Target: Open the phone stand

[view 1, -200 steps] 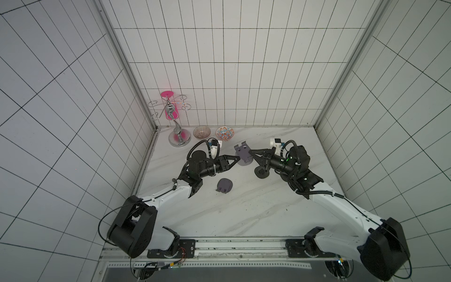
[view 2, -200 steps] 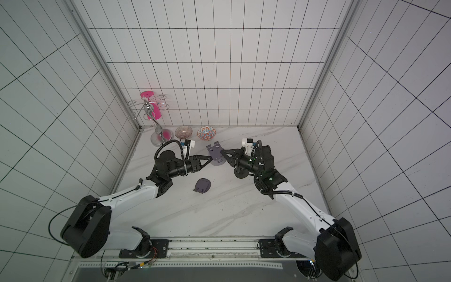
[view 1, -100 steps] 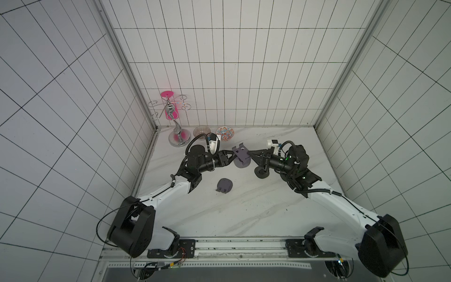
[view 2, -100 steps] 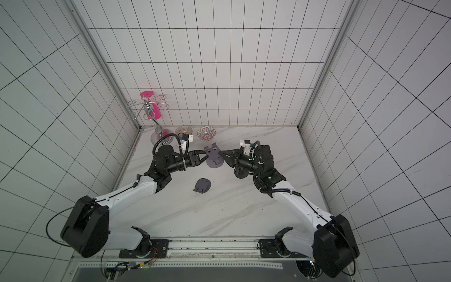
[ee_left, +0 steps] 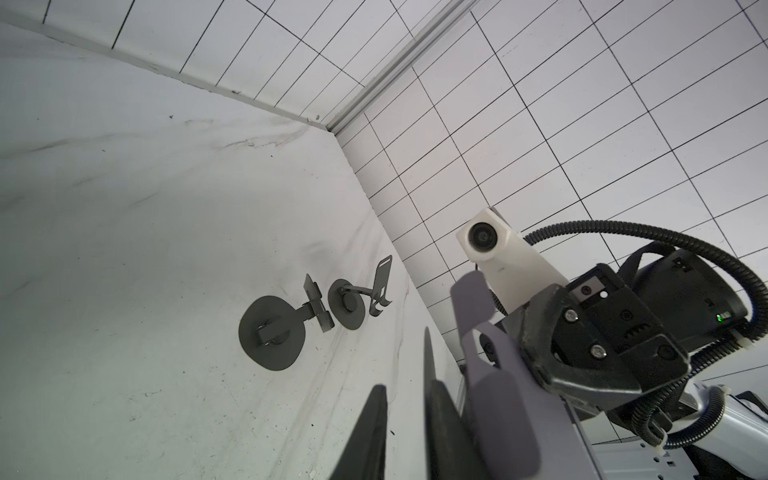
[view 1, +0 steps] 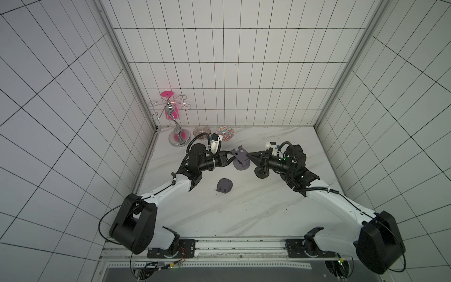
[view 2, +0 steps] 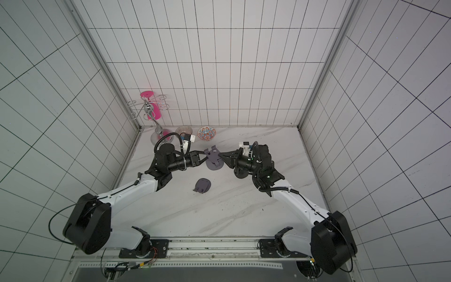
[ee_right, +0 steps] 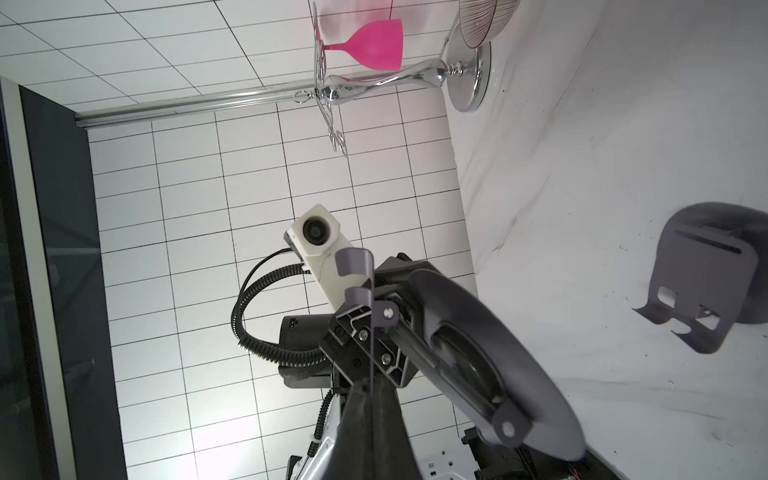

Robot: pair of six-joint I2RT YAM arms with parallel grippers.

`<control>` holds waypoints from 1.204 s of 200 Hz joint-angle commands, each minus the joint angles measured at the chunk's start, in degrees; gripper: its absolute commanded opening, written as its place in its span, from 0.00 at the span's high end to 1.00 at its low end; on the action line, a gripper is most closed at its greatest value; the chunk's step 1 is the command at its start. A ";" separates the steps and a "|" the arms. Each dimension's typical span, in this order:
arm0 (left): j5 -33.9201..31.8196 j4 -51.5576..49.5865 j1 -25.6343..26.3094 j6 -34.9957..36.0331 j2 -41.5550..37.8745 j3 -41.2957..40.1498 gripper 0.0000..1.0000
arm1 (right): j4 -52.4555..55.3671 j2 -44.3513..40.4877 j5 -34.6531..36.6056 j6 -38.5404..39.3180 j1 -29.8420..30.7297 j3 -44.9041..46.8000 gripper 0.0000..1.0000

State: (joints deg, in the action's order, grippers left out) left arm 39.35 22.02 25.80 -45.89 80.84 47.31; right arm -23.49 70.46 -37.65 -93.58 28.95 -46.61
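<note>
- Gripping the thin backplate of the grey phone stand [view 1: 241,163], my right pincer [view 1: 248,155] is clenched tight. The right wrist view shows both its fingers pressed on that plate with no gap.
- The stand hangs in the air between my two pincers, clear of the marble table [view 1: 244,210]. Its hooked plate is toward the back wall and its round foot nearer the rail.
- In the right wrist view the foot stands off from the plate at an angle, joined to it by the hinge arm.
- My left pincer [view 1: 230,157] meets the stand from the other side. In the left wrist view its two fingers [ee_left: 370,432] stand apart, with bare table showing between them.
- The stand's plate lies just beside one of those fingers, outside the gap. I cannot tell whether that finger touches it.
- A second grey stand [view 1: 224,186] lies folded flat on the table, nearer the rail and apart from both pincers.
- Two dark stands sit side by side on the table in the left wrist view, both unfolded: a wide-footed one [ee_left: 270,332] and a smaller one [ee_left: 347,305].
- In the back left corner a chrome rack [view 1: 179,139] carries a pink glass [view 1: 170,114]. A clear bowl [view 1: 201,131] and a patterned bowl [view 1: 225,133] sit beside it.
</note>
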 commanded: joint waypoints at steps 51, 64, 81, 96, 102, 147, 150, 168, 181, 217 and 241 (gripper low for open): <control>-0.55 -2.95 -0.05 0.80 -1.05 -2.22 0.73 | -0.85 -0.97 -3.74 1.25 -0.30 -4.46 1.00; -0.01 -3.03 -0.06 0.63 -1.01 -2.20 0.75 | -0.81 -1.10 -3.62 1.24 -0.38 -4.15 1.00; -0.07 -3.40 0.12 1.03 -1.42 -2.25 0.79 | -1.01 -1.11 -3.44 1.38 -0.39 -3.88 1.00; 0.30 -4.25 0.39 1.74 -1.62 -1.96 0.90 | -0.77 -1.37 -3.00 1.44 -0.47 -3.51 1.00; 0.21 -4.83 0.43 1.94 -1.84 -1.89 0.89 | -0.68 -1.37 -3.04 1.41 -0.63 -3.48 1.00; -0.99 -6.92 0.68 1.86 -4.09 -3.46 0.65 | -1.09 -1.27 -3.39 1.54 -1.44 -3.97 1.00; -1.03 -6.91 0.72 1.94 -4.25 -3.67 0.65 | -1.01 -1.24 -3.46 1.56 -1.43 -4.07 1.00; -1.25 -7.00 0.85 2.21 -4.66 -4.32 0.65 | -1.20 -0.91 -3.60 1.59 -1.45 -4.45 1.00; -1.04 -7.02 0.92 2.11 -4.61 -4.48 0.65 | -0.95 -1.09 -3.48 1.76 -1.51 -4.03 1.00; -1.75 -6.51 1.01 0.90 -7.21 -6.61 0.63 | -1.14 -1.51 -3.13 1.47 -1.94 -2.96 1.00; -2.89 -5.63 0.57 -0.62 -9.97 -7.78 0.53 | -1.12 -1.33 -3.27 1.65 -2.14 -2.78 1.00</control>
State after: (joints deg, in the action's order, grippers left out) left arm 37.67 16.86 26.46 -45.95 73.73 41.45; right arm -20.40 70.43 -42.19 -91.44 28.08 -46.68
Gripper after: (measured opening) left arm 0.427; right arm 0.046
